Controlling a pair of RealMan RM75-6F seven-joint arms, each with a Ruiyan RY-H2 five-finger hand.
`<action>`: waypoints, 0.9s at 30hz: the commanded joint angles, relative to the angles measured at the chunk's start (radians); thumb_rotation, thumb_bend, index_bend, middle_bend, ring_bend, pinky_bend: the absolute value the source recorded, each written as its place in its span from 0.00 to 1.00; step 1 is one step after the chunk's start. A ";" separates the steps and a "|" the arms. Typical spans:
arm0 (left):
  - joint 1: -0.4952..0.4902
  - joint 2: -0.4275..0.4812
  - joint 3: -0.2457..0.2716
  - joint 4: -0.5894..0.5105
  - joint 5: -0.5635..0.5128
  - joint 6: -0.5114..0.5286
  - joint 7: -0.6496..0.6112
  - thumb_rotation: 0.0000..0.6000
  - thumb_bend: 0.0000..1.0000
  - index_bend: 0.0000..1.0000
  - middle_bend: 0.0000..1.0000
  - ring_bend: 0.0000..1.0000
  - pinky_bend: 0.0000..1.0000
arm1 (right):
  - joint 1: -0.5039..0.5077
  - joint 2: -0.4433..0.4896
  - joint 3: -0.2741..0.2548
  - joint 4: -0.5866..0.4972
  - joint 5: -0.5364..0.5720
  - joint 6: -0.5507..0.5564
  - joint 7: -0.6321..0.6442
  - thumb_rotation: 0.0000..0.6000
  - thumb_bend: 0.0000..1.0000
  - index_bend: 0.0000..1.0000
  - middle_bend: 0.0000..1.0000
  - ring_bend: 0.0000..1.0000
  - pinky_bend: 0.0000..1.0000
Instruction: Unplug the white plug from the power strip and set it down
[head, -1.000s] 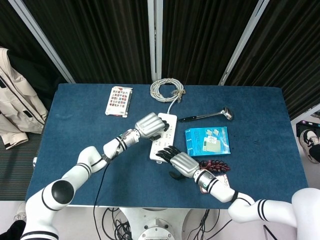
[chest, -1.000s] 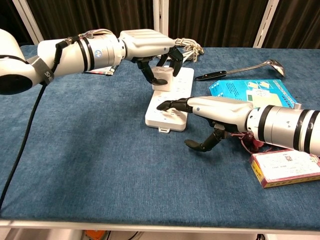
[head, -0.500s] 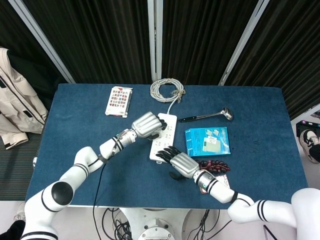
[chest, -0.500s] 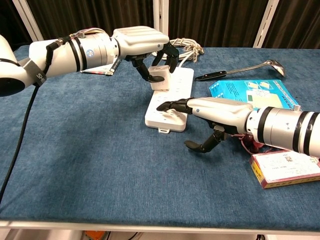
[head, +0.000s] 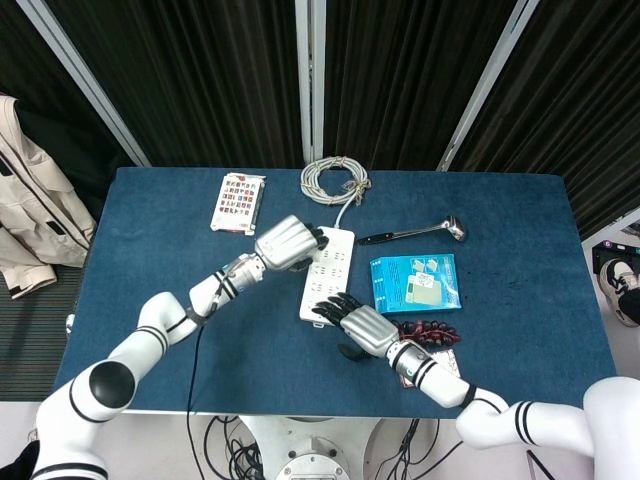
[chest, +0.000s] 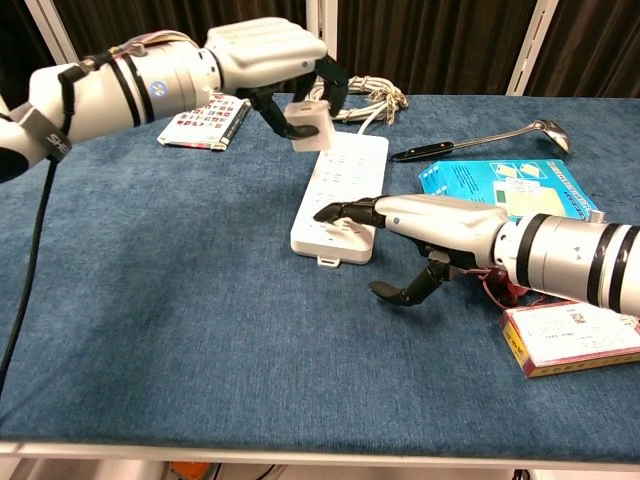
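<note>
Left robot hand (chest: 265, 60) grips the white plug (chest: 308, 121) in its dark fingertips, plug lifted clear above the far end of the power strip (chest: 340, 195), not touching it, tilted a bit. In head view the left robot hand (head: 284, 243) sits just left of the strip's far end (head: 333, 262) and hides the plug. Right robot hand (chest: 420, 222) holds nothing: fingers stretched flat with tips pressing on the near end of the power strip, thumb curled down toward the bench (chest: 180, 330). In head view the right robot hand (head: 362, 328) overlaps the strip's near end. Power strip lies lengthwise near the bench middle, running from near to far edge; a white cord leaves its far end to a coiled white cable (head: 334, 180) at the far edge. Card of small pictures (head: 239, 201) lies flat near the far edge, left of the coil. Metal ladle (head: 418, 232) with dark handle lies right of the strip, bowl pointing toward the right edge. Blue box (head: 415, 282) lies flat just right of the strip, below the ladle. Dark red bunch (head: 430, 329) sits by the right wrist, between blue box and near edge. Red-edged box (chest: 570, 338) lies near the near right corner, partly under the right forearm. Beige jacket (head: 30, 200) hangs off the bench past the left edge.
</note>
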 joint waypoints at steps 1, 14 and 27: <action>0.064 0.048 -0.028 -0.082 -0.053 0.017 0.067 1.00 0.46 0.54 0.64 0.57 0.76 | -0.008 0.014 0.002 -0.018 -0.020 0.034 -0.013 1.00 0.41 0.02 0.08 0.00 0.00; 0.211 0.147 -0.052 -0.340 -0.179 -0.036 0.325 1.00 0.17 0.18 0.28 0.18 0.32 | -0.060 0.124 -0.004 -0.150 -0.098 0.176 -0.032 1.00 0.41 0.02 0.08 0.00 0.00; 0.455 0.507 -0.106 -0.758 -0.297 0.182 0.375 1.00 0.12 0.14 0.22 0.13 0.24 | -0.269 0.456 -0.062 -0.325 -0.139 0.466 -0.107 1.00 0.40 0.02 0.08 0.00 0.00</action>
